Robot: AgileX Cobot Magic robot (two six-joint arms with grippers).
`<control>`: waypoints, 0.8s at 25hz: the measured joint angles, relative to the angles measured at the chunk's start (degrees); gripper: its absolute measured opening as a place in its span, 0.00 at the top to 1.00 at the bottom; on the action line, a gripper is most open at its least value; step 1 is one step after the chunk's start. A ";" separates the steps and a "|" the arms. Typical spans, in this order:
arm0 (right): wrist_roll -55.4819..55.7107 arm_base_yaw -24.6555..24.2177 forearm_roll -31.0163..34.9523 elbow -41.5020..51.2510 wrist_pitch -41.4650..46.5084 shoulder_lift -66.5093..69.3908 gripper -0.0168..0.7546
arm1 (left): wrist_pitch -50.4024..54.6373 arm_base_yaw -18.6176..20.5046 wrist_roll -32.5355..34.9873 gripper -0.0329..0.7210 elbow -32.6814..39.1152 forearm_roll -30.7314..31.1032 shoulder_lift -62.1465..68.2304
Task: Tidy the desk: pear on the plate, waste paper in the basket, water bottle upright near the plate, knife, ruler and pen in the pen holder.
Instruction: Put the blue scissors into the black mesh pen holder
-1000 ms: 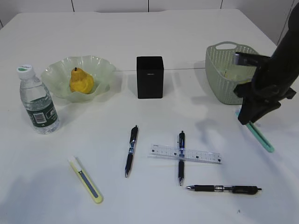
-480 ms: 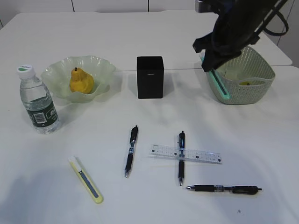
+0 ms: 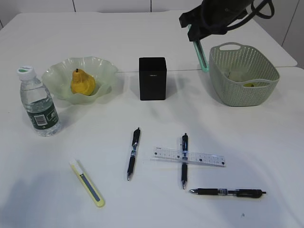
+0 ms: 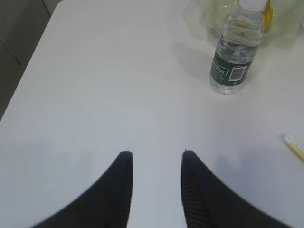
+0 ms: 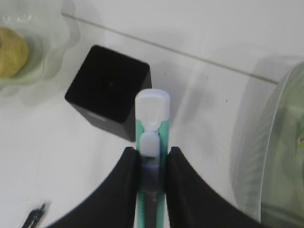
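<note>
White and wide, the surface (image 3: pixel 266 142) under me has lots of things on it. I am two arms. My right pincer (image 5: pixel 152 159) is shut tight on a long green plastic knife with a white slider (image 5: pixel 152 142). I hold it up in the air, between the square black pen holder (image 3: pixel 152 78) and the pale green woven basket (image 3: pixel 242 76). From my wrist I see the holder (image 5: pixel 109 90) just to the left of the knife tip.

My left pincer (image 4: pixel 154 164) holds nothing. Its jaws stand partly apart, high over a bare spot near the clear water bottle with a green label (image 4: pixel 233 47).

I think the knife is light and stiff. It is smooth plastic, so it could slip. I grip it by its flat sides, near the upper end, and that feels like the right place. It must go tip down into the holder's small mouth, so I need to line it up well.

The yellow pear (image 3: pixel 81 81) sits in the wavy green glass plate (image 3: pixel 102 69). The bottle stands upright beside it. A yellow knife (image 3: pixel 88 183), a clear ruler (image 3: pixel 209 159) and three black pens wait on the surface.
</note>
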 joint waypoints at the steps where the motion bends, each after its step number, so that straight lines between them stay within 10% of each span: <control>1: 0.00 0.00 0.27 0.00 -1.99 0.00 0.79 | 0.00 0.00 0.00 0.64 0.00 0.00 0.00; 20: -9.86 3.91 7.34 0.00 -27.66 5.60 0.78 | -1.88 0.00 0.00 0.64 0.00 0.00 0.00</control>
